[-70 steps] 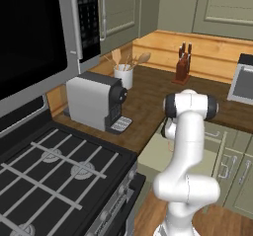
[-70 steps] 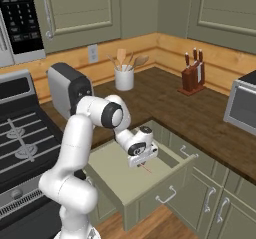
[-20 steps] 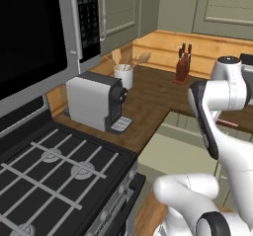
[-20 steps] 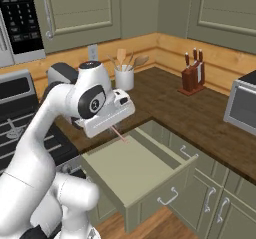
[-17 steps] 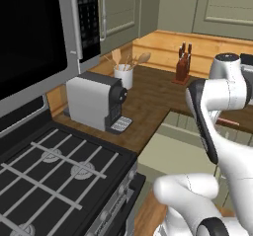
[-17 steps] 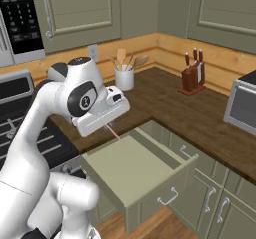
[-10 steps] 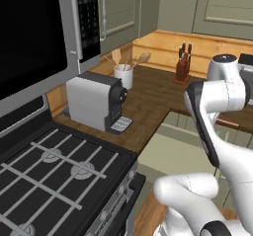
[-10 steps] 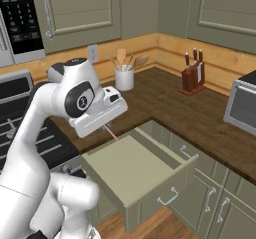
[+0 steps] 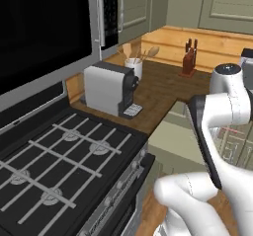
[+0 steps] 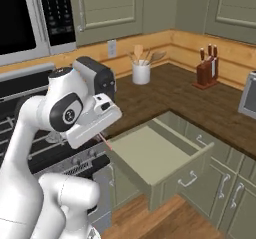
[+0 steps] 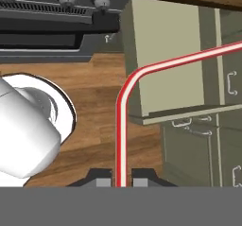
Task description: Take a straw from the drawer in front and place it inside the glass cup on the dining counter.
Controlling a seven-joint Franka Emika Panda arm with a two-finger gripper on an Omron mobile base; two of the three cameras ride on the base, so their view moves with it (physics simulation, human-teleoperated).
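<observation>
Left base view: white arm w/ dark joints rises at right, in front of the dark brown wood-grain bench. On the bench: boxy grey coffee machine, white utensil crock w/ wooden spoons, dark red knife block. Black gas hob w/ grey grates at lower left. Pale beige inside of the drawer shows just left of the arm. Right base view: shallow sage-green drawer, pale beige inside, slim silver handle stands pulled out below the bench; its inside looks bare. Arm's hand is raised near the drawer's left back corner, beside the hob. A short pinkish-red tip of the straw shows below the hand, over the drawer's left rim. Hand view: gripper jaws closed on the thin red-and-white straw, which runs up from between the two dark finger tips, bends, then extends to the right edge, crossing over the open drawer. Wood-plank floor lies below; hob knobs sit along the top.
</observation>
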